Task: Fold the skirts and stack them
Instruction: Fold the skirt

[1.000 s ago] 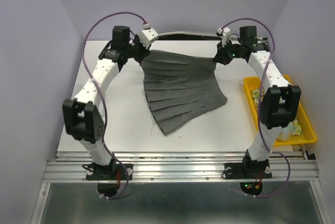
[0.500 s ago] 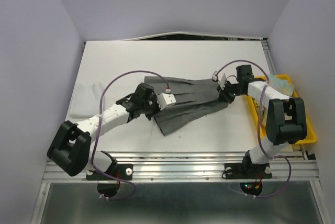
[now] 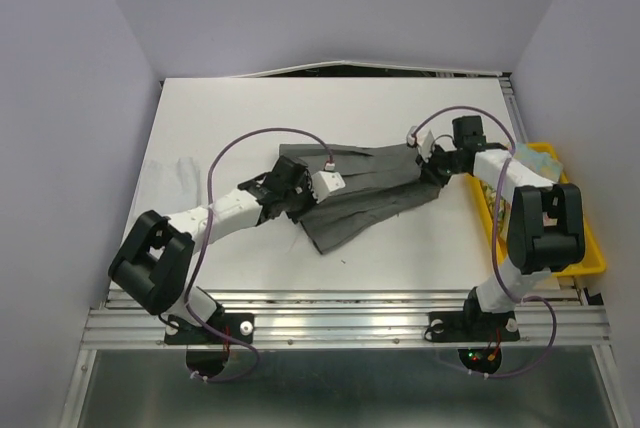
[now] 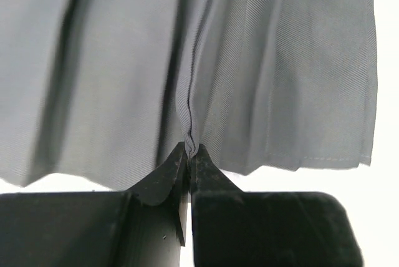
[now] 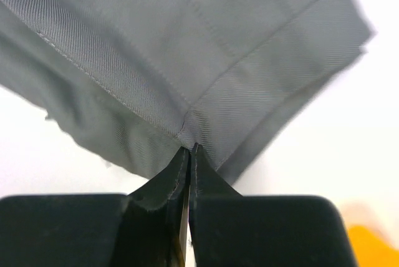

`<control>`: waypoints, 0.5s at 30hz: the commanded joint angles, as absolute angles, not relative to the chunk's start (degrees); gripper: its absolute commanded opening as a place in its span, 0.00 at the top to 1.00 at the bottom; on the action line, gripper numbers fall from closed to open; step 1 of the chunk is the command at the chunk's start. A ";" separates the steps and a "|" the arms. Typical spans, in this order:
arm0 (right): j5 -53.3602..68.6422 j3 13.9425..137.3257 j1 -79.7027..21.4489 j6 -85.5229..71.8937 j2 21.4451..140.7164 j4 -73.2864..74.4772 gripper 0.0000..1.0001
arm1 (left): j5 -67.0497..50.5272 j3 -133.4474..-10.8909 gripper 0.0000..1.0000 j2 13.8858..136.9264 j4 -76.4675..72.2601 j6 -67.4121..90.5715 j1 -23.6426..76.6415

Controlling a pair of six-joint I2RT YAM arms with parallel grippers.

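Folding is looking barely under way: the charcoal pleated skirt is lying half-doubled on the table at centre frame, the left gripper and right gripper each pinching its edge tight, while pale cloth is waiting in the yellow tray at right, a folded white cloth already lying at left.

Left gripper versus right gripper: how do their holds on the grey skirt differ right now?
The left gripper pinches a bunched pleat at the grey skirt's edge; the right gripper pinches flat cloth where stitched seams meet. In the top view the left gripper sits on the skirt's left part, the right gripper at its right end beside the yellow tray. Both are shut on the skirt.
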State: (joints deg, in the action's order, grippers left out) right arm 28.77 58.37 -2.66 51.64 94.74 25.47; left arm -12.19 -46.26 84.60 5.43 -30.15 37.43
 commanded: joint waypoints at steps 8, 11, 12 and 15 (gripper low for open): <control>24.79 75.41 -1.32 50.70 90.36 30.75 0.99 | -11.07 -64.15 1.00 79.81 21.79 -30.24 36.39; 23.65 74.01 -0.80 54.39 86.32 31.20 0.99 | -12.30 -65.21 1.00 76.82 25.30 -29.97 36.56; 23.47 73.22 -0.27 55.71 85.18 31.29 0.99 | -12.74 -65.39 1.00 76.12 26.01 -29.88 36.91; 21.63 67.78 0.26 61.69 82.18 31.03 0.99 | -13.62 -63.03 1.00 73.48 27.33 -29.18 40.24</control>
State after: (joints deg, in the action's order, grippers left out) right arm 26.70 71.57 -1.89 54.11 86.70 30.70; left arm -12.69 -63.11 77.65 20.36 -29.91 37.82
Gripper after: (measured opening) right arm 0.028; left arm 0.121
